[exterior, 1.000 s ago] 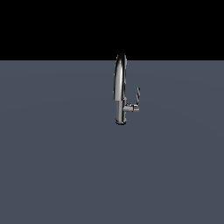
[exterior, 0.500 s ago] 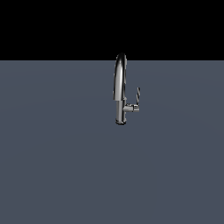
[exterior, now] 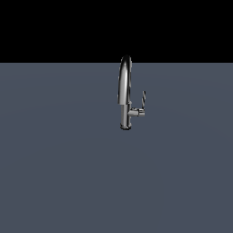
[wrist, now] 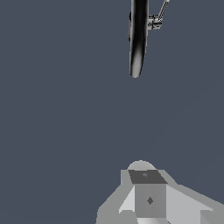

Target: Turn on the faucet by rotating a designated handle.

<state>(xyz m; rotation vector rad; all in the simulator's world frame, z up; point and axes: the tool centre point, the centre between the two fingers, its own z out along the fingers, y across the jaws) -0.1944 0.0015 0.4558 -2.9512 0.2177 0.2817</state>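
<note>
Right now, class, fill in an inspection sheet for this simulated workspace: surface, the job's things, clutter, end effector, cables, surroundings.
Surface: flat grey-blue floor, plain and unmarked.
Faucet: chrome faucet stands upright on the surface, with a tall arched spout.
Handle: thin lever on a short stub, on the exterior view's right of the stem, pointing upward; nothing touches it.
Clutter: nothing seen.
End effector: only a grey part of the end effector shows in the wrist view, well apart from the faucet; fingers not visible, so open or shut cannot be told. It is absent from the exterior view.
Cables: nothing seen.
Surroundings: black background above the surface.
</note>
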